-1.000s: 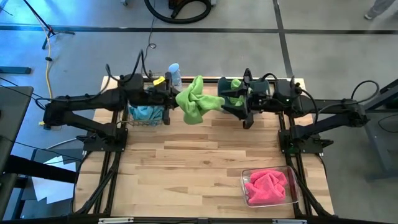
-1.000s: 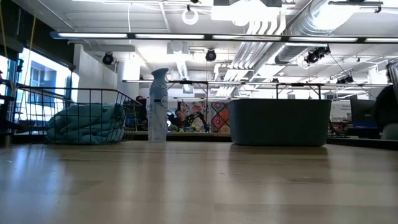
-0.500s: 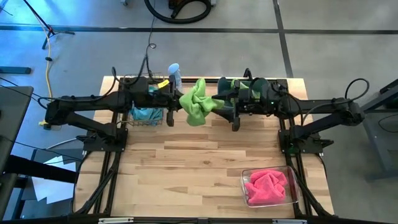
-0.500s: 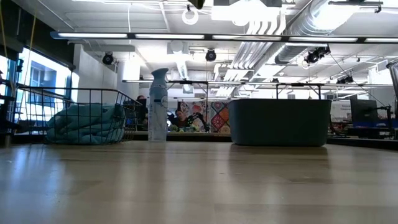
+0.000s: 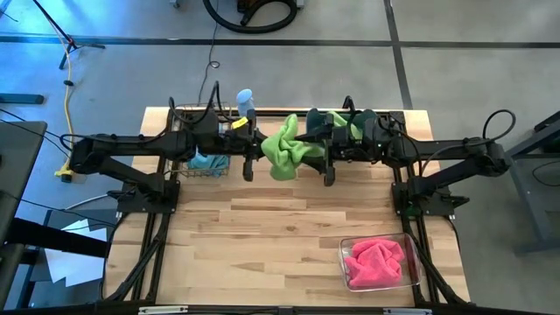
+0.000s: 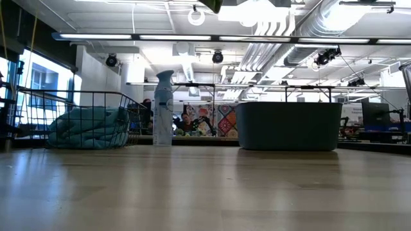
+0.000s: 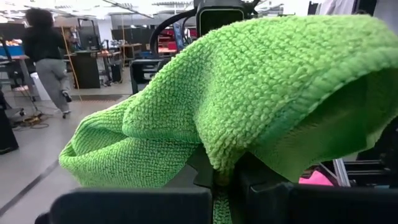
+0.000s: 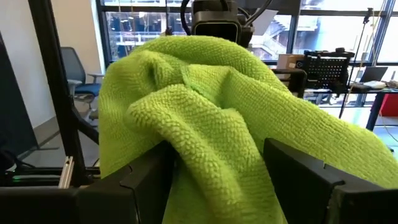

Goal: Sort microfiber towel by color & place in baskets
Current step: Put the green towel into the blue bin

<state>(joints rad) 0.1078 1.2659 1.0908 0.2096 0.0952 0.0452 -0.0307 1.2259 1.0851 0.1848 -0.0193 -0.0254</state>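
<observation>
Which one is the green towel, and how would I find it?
Look along the far edge of the wooden table, between the black wire basket and the slate-blue tub. The lime green towel hangs in the air there between the two grippers. The other loose towels lie in containers: light blue in the wire basket, pink in the clear bin.
</observation>
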